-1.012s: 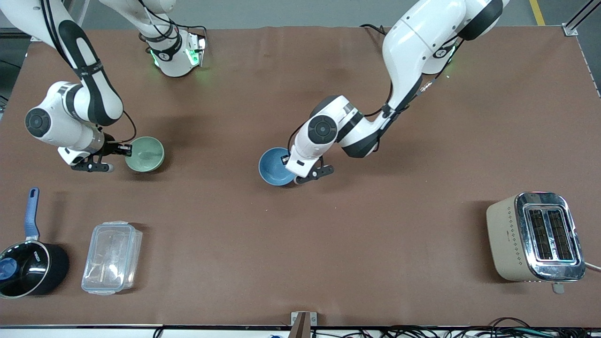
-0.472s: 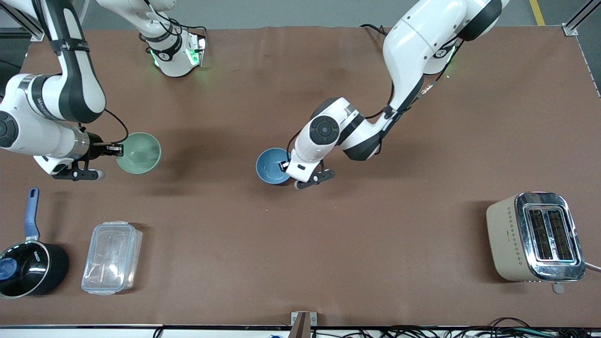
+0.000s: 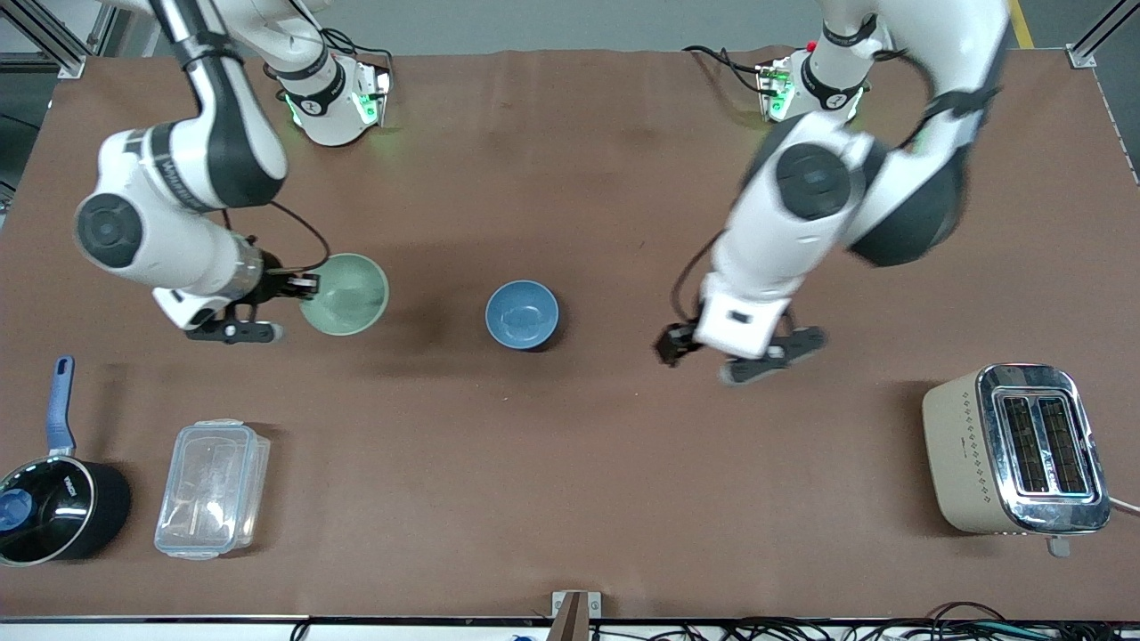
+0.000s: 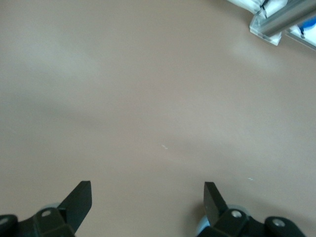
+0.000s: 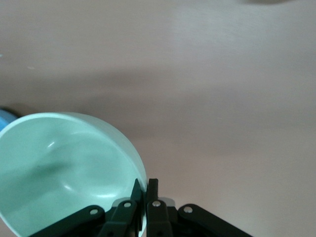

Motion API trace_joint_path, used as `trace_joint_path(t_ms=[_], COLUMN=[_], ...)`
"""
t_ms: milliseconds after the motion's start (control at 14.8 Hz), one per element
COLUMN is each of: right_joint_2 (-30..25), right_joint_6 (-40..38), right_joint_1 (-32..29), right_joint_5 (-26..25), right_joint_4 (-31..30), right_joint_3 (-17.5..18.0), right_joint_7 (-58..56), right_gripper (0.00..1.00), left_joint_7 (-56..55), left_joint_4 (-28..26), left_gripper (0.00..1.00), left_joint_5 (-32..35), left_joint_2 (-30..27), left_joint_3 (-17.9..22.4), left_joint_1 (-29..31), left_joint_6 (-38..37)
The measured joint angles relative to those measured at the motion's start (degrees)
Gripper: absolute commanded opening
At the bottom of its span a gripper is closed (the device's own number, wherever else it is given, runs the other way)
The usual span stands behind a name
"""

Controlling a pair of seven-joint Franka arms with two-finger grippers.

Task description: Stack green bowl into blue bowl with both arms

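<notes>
We are viewing two arms over a brown bench [image 3: 570,499]. The right end effector [image 3: 303,287] is gripping the green bowl [image 3: 345,294] by its rim, its fingers [image 5: 146,196] pressed together on the bowl's wall, one inside and one outside. The green bowl is hanging above the bench, tilted slightly, on the side of the right end effector that faces the blue bowl [image 3: 522,314].

The blue bowl is sitting upright on the bench, apart from both end effectors and lying between them; nothing is touching it. In the right wrist view we are seeing a sliver of it [image 5: 6,117] past the green bowl's rim.

The left end effector [image 3: 670,344] is hovering over bare bench toward the left arm's end, well apart from the blue bowl. Its fingers [image 4: 79,200] are spread wide, with nothing but bench surface between them.

Nearer the front camera than the right end effector, a black pot [image 3: 49,509] with a blue handle and a clear lidded box [image 3: 212,488] are standing side by side. A beige toaster [image 3: 1015,450] is standing nearer the front camera than the left end effector, at the left arm's end.
</notes>
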Motion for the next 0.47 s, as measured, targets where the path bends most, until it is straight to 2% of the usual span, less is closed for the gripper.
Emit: trace_joint_path(t_ms=[202, 472], right_joint_2=[0.68, 4.79], right_joint_6=[3.66, 11.07], right_joint_1=[6.13, 12.64], right_joint_5=[0.16, 0.98], right_joint_4=[0.26, 0.27], right_joint_3=[0.05, 0.05], right_joint_7=[2.2, 6.15], right_gripper=[0.0, 0.0], left_joint_7=[12.12, 24.59], left_joint_4=[-0.13, -1.06], left_gripper=[1.0, 1.0], left_joint_5=[0.0, -0.07], left_joint_2=[-5.74, -11.7], left_joint_3=[-0.03, -0.04], left_joint_1=[5.79, 10.6], left_joint_6=[-7.82, -16.3])
